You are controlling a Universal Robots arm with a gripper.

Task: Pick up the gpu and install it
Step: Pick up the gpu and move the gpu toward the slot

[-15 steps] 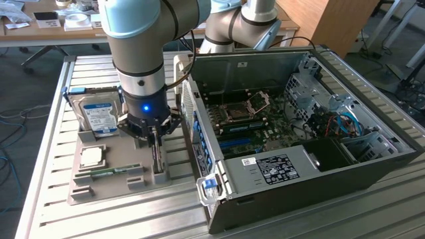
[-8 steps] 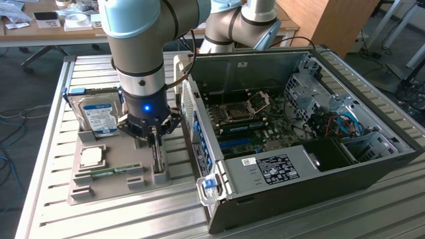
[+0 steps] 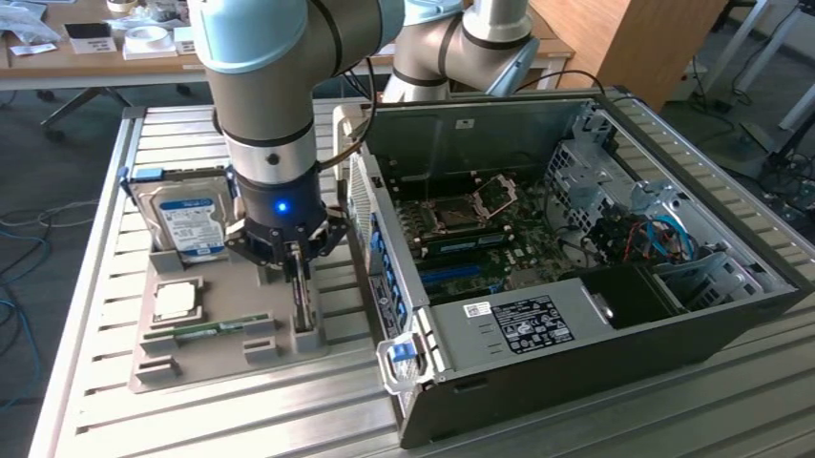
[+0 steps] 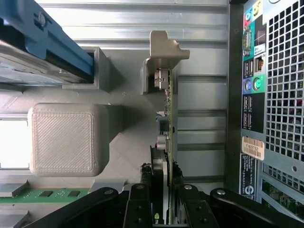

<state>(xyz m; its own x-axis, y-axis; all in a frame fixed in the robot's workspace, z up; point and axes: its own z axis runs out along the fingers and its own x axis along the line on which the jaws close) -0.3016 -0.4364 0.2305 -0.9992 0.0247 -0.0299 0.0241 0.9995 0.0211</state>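
Currently: gripper [image 3: 296,256] [image 4: 162,192] is low over the grey holder tray [image 3: 204,367] [image 4: 124,142], fingers [image 4: 140,204] clamped on both faces of the gpu [image 3: 302,303] [image 4: 169,124]. The card stands on edge in its slot at the side of the tray nearest the computer case [image 3: 574,358] [image 4: 280,95], metal bracket end pointing away from the gripper.

Surroundings:
- The ported, perforated rear panel of the case runs alongside the card, near it; bare slatted table [image 3: 255,410] [image 4: 199,61] lies between them.
- On the card's other side, a raised grey block of the tray sits close by.

Tray contents:
- hard drive [image 3: 191,224] [image 4: 38,52], blue label, upright in the far slot
- CPU [image 3: 176,301], flat in its recess
- RAM stick [image 3: 210,329] [image 4: 47,194], lying in its groove

Case: lies on its side with the panel off. The motherboard [image 3: 471,229] is exposed, and a black labelled box [image 3: 535,320] sits at the near end.
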